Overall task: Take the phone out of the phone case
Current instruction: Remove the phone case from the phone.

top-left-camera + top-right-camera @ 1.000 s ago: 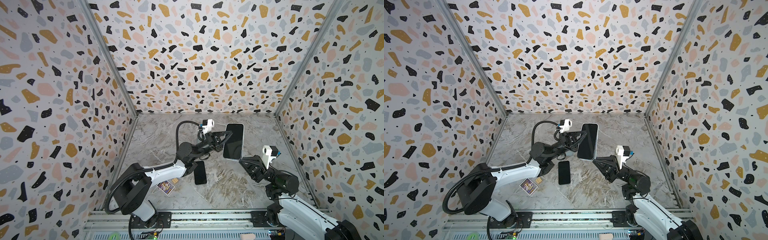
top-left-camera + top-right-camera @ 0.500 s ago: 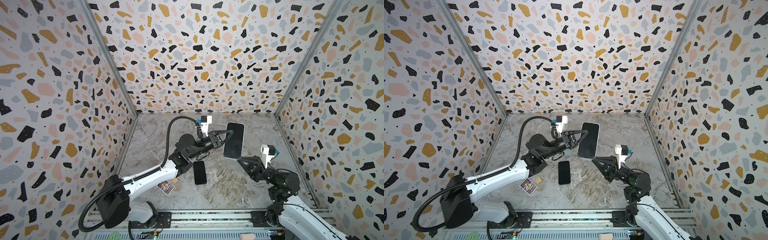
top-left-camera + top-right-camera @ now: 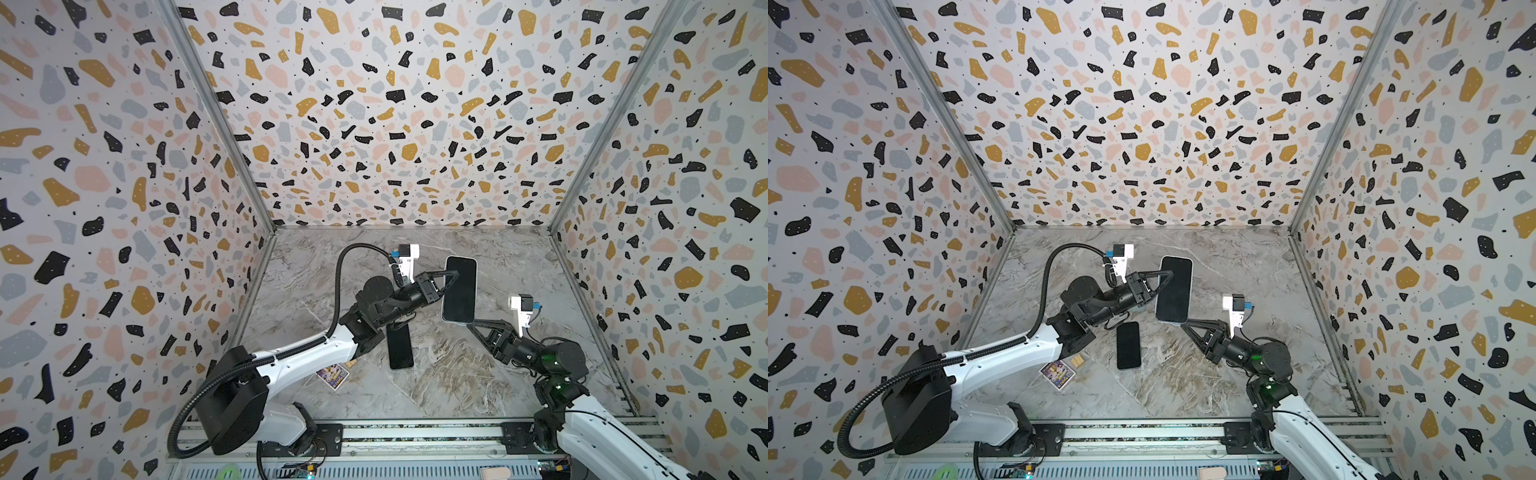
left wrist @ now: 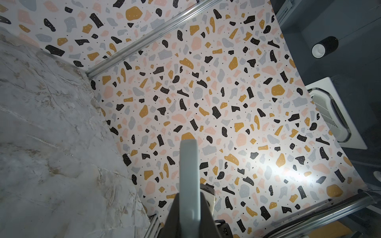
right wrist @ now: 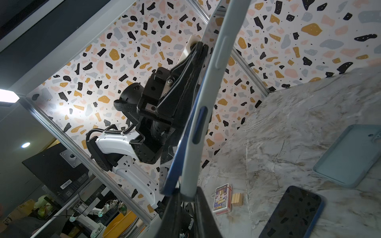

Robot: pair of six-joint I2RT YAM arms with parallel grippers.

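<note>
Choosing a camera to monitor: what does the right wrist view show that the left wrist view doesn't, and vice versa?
Only right wrist: the left arm, a second phone, an empty case, a card box and wooden blocks on the table. Only left wrist: a ceiling vent. Both: the cased phone edge-on, the table, speckled walls.

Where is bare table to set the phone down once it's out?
Free: table between loose phone and right arm; strip by back wall. Crowded: around left arm, with card box, wooden blocks, spare case.
</note>
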